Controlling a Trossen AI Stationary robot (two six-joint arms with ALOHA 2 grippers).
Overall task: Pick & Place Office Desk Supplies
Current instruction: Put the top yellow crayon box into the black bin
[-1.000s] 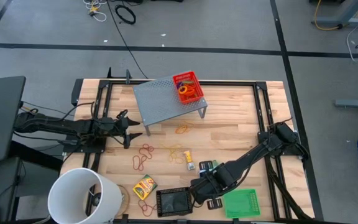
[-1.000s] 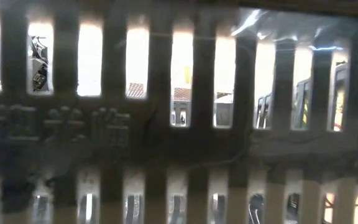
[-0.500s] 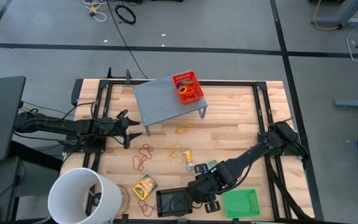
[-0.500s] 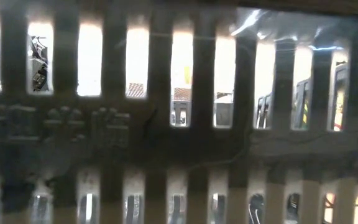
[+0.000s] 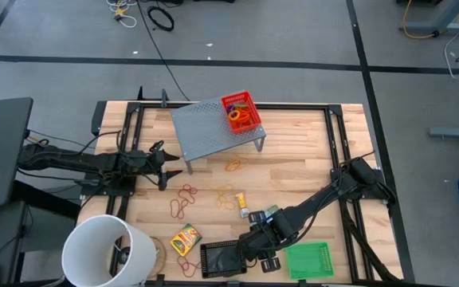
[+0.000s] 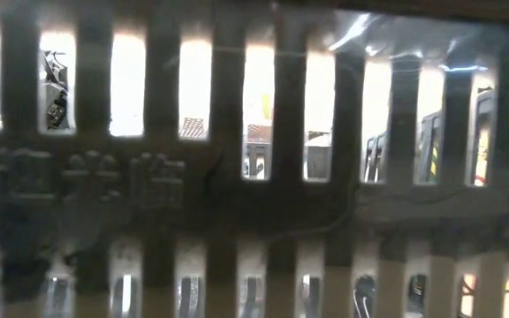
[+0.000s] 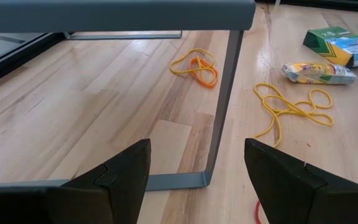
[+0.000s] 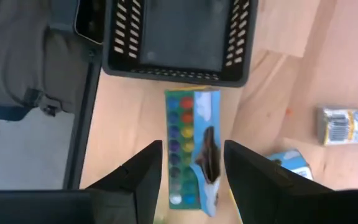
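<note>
My right gripper (image 5: pixel 250 242) is low near the table's near edge, just right of the black mesh tray (image 5: pixel 223 257). In its wrist view it (image 8: pixel 192 148) is part open over a blue-green packet (image 8: pixel 188 124) with a row of coloured dots, whose far end lies close to the black tray (image 8: pixel 179 37). Another teal-green packet (image 5: pixel 271 212) and a small yellow packet (image 5: pixel 242 205) lie on the wood behind it. The green tray (image 5: pixel 309 259) lies to its right. The crayon box (image 5: pixel 186 237) lies left of the black tray. My left gripper (image 7: pixel 197 180) waits open at the left edge, facing the riser's leg (image 7: pixel 224 106). My right gripper is lined up to pinch the packet across its width, one finger (image 8: pixel 148 168) for each long edge (image 8: pixel 169 155), near the end closest to the wrist. The fingers lie along the packet and point toward the black tray. Whether the packet is lifted clear of the table, I cannot tell.
The grey riser (image 5: pixel 213 127) stands at the far middle with the red tray (image 5: pixel 242 112) on its right end. Rubber bands (image 5: pixel 185 197) lie scattered mid-table. The white bucket (image 5: pixel 106 251) fills the near left corner. The small dark shapes by the green tray are my right gripper's fingers. A slotted wall (image 6: pixel 254 159) fills the low view.
My right gripper has moved a little toward the table's near left, closer to the black tray, and its arm has uncovered the teal-green packet behind it. My left arm has kept still.
</note>
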